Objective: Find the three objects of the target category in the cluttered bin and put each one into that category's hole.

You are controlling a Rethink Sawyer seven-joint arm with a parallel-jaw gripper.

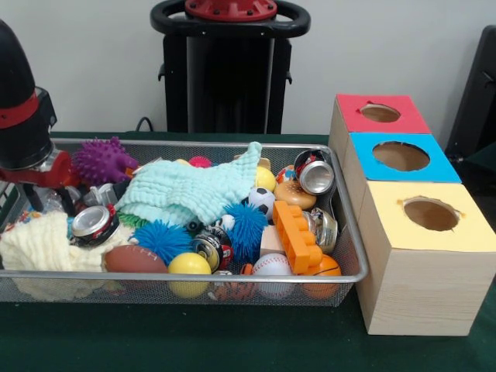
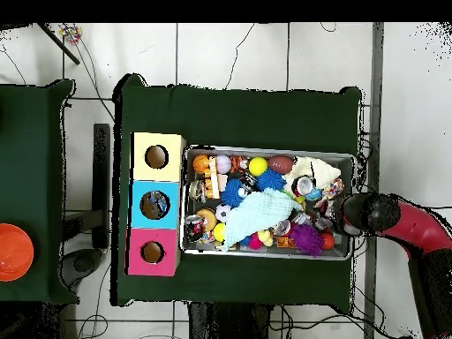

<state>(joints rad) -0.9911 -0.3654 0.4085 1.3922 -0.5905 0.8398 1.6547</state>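
Note:
The silver wire-mesh bin (image 1: 232, 277) is full of mixed things: crushed cans (image 1: 316, 177) (image 1: 94, 225), a brown football (image 1: 134, 260), a yellow ball (image 1: 188, 265), a baseball (image 1: 271, 266), blue spiky balls (image 1: 161, 239), a purple spiky toy (image 1: 103, 160), an orange brick (image 1: 296, 236) and a mint cloth (image 1: 194, 190). My gripper (image 1: 48, 194) hangs low over the bin's left end, just above and left of one crushed can. In the overhead view the gripper (image 2: 339, 212) is at the right end of the bin (image 2: 265, 148). I cannot see anything held.
Three wooden boxes with round holes stand in a row beside the bin: red top (image 1: 380, 114), blue top (image 1: 399, 157), yellow top (image 1: 430, 215). A cream cloth (image 1: 39, 248) lies in the bin's near left corner. An orange bowl (image 2: 13, 252) sits on a side table.

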